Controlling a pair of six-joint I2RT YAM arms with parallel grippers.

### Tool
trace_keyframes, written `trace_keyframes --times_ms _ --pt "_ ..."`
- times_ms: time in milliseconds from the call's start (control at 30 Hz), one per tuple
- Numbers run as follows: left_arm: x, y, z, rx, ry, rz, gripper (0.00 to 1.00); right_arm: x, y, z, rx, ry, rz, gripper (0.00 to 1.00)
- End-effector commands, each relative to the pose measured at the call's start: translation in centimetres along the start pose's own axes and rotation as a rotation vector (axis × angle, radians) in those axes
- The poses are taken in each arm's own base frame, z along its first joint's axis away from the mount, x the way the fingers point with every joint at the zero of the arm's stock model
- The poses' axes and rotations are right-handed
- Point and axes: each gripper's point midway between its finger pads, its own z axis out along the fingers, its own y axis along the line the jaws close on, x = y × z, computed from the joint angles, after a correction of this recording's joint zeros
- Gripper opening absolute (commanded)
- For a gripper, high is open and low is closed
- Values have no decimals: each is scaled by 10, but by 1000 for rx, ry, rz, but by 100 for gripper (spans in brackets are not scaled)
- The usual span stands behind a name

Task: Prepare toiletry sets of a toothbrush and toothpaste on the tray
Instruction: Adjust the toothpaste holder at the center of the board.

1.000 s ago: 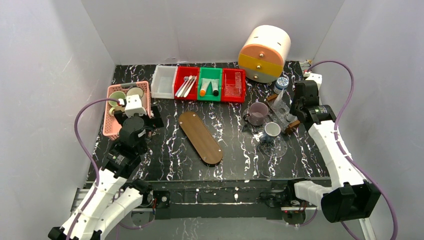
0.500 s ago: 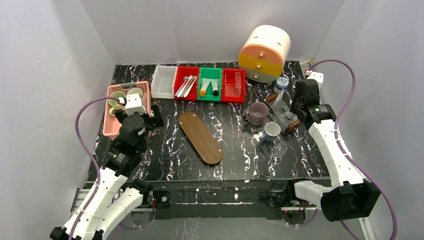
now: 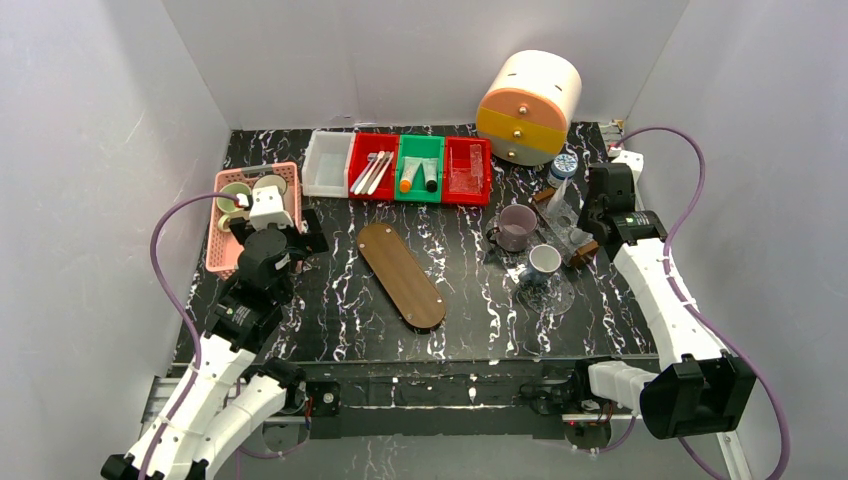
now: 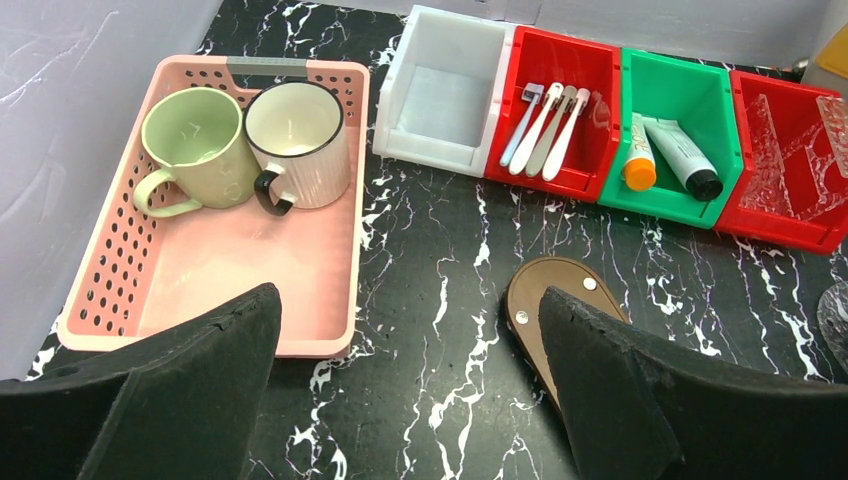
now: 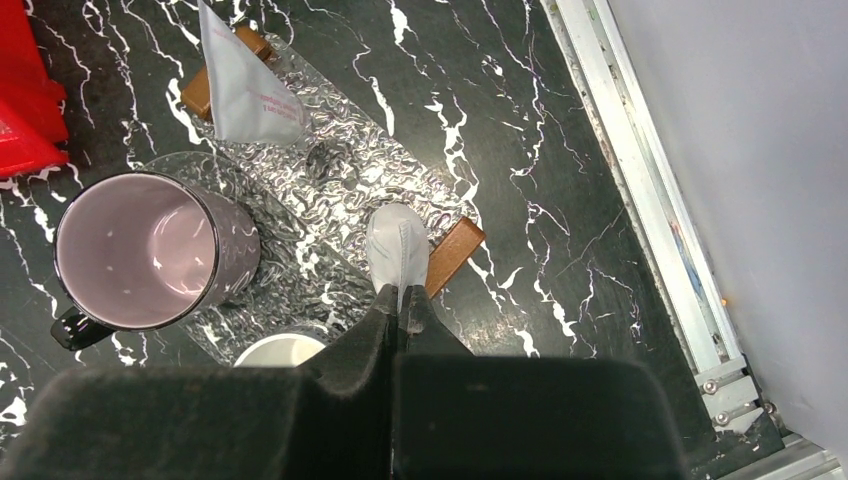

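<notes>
The toiletry sets are not yet made up. In the left wrist view we see the left gripper (image 4: 410, 330) at the bottom of the frame, its fingers (image 4: 200, 380) spread wide with nothing between them, over the black marble table (image 4: 430, 250). Just beyond the right-hand finger lies one end of the brown oval tray (image 4: 545, 290), bare. At the left sits a pink basket (image 4: 200, 270) holding a green mug (image 4: 190, 135) and a white mug (image 4: 300, 140). Along the top, the toothbrushes (image 4: 548, 128) lie together in a red bin (image 4: 560, 50). Just right of it, the green bin (image 4: 690, 75) holds an orange-capped tube (image 4: 640, 152) and a dark-capped tube (image 4: 680, 158).

In the right wrist view the right gripper (image 5: 400, 305) has its fingers pressed together at lower centre. A pale grey piece (image 5: 398, 245) sits right at their tips; we cannot tell whether it is pinched. Under it spreads a crinkled clear dish (image 5: 330, 170), with a lilac mug (image 5: 140, 250) at the left.
</notes>
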Motion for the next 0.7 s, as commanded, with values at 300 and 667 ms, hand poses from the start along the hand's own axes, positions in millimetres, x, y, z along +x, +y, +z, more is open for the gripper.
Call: trace_keyframes --times_ms 300,667 --pt "3 -1 3 3 6 -9 98 4 4 -18 -63 47 24 1" --pt "5 -1 4 5 11 -8 98 5 2 -15 -52 52 34 2"
